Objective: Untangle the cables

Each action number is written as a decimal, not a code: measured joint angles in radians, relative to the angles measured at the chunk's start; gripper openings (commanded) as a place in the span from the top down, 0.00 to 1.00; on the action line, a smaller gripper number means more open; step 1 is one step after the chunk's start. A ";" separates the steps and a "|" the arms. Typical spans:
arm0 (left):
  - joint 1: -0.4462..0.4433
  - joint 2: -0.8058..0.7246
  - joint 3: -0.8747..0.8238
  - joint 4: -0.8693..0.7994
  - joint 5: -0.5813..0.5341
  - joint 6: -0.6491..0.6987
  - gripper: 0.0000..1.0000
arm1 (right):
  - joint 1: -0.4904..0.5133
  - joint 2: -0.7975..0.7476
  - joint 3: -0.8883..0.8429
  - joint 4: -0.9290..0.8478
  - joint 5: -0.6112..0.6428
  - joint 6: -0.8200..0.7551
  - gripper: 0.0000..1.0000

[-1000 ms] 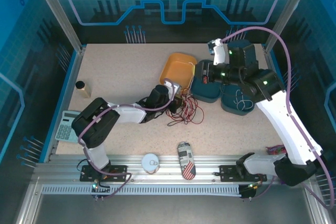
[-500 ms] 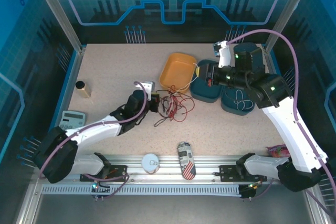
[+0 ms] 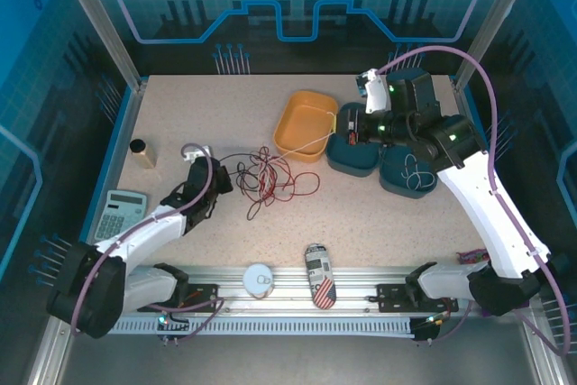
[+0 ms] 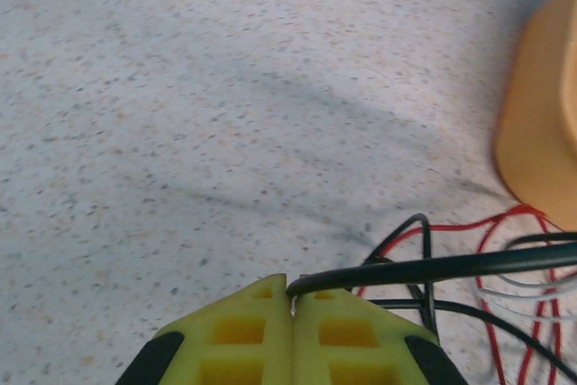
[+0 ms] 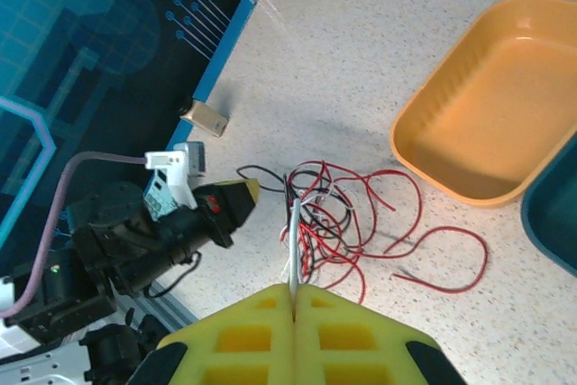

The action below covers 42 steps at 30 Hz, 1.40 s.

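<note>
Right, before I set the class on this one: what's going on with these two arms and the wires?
Two robot arms are pulling at a tangle of red, black and white cables on the table. The left tool is shut on a black cable at the tangle's left side. The right tool is shut on a white cable, which stretches from the tangle past the orange tray. The red strands are not yet free.

The cables (image 3: 270,178) lie on the table as one loose tangle of thin red, black and white wires, just beside the orange tray (image 3: 311,123), at its near left corner. Red loops spread out along the tray's near side. One black strand (image 4: 433,270) is pinched in the closed left end effector (image 4: 290,290). One white strand (image 5: 294,241) is pinched in the closed right end effector (image 5: 294,293).
</note>
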 measured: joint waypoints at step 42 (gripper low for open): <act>-0.117 -0.129 0.049 -0.085 0.476 0.000 0.68 | 0.119 0.200 0.425 -0.124 0.026 -0.124 1.00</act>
